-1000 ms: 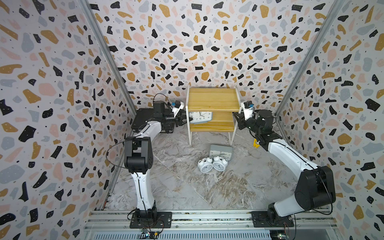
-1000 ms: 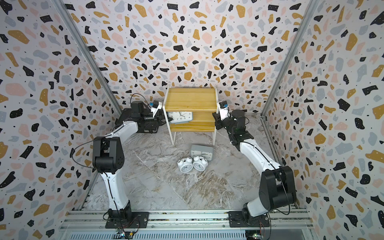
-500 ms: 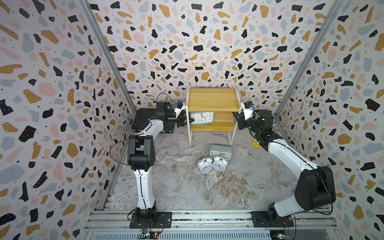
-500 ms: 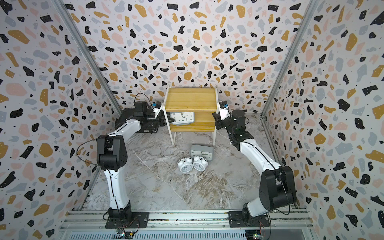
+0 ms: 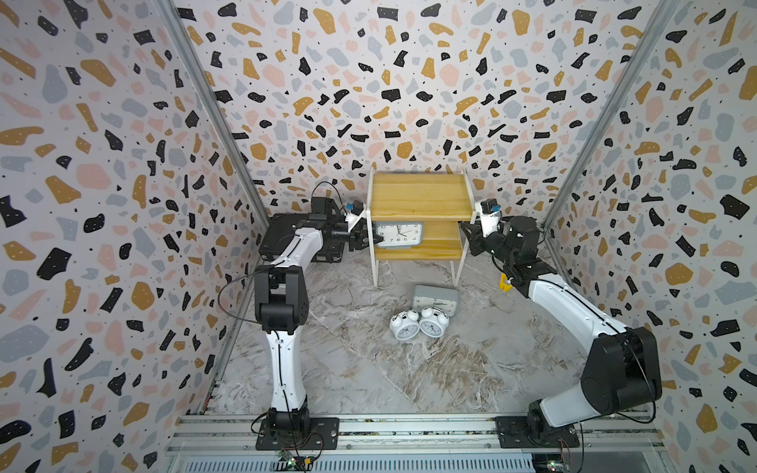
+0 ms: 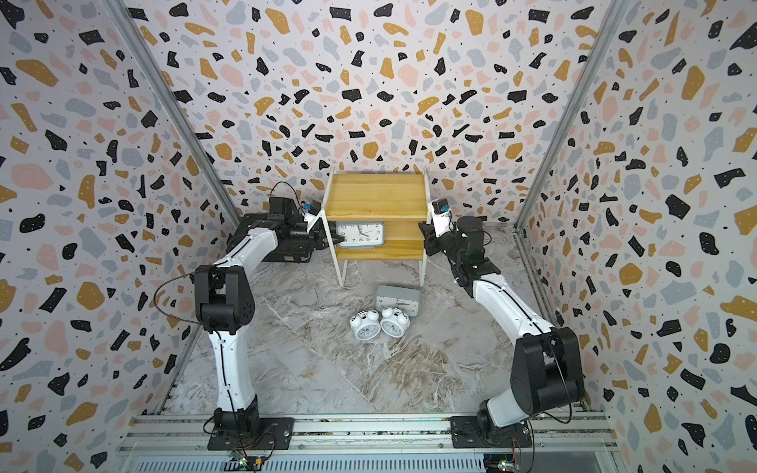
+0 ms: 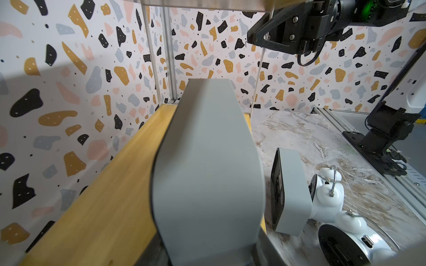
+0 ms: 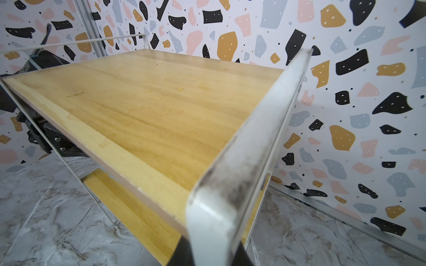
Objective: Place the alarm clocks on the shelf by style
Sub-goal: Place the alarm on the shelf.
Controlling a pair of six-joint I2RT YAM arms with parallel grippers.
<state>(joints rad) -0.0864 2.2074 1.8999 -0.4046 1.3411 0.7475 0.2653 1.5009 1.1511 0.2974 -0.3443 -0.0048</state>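
Around the shelf (image 5: 420, 196): a flat black case (image 5: 282, 241) lies on the worktop (image 5: 348, 368) just left of it, behind the left arm (image 5: 295, 254). Terrazzo-print walls (image 5: 409, 82) close in on 3 sides. The shelf's thin white frame post (image 5: 372, 213) stands btw the left gripper (image 5: 375, 239) and the lower tier (image 5: 438, 245), so that gripper reaches in from the left side, past the post. Opp. side, the right gripper (image 5: 467, 234) is clamped on the shelf's frame at the right front upper corner. In the right wrist view we see the flat white rail (image 8: 255, 138) running down btw its fingers.

Count: 4 clocks, i.e. 2 grey rect. and 2 white twin-bell; 1 on the shelf, 3 on the worktop. 2 tiers, 2 arms.

The grey clock (image 5: 399, 234) sits on the lower tier, left part, upright, face to the front, long axis left-right along the board's front edge. The left gripper is closed on its left end. The second grey clock (image 5: 435, 299) is on the worktop just in front of the shelf, face fwd, long axis approx. left-right too. The twin-bell clock (image 5: 405, 326) and the other twin-bell clock (image 5: 432, 323) touch side by side right in front of it, dials up-and-fwd, bells toward the shelf.
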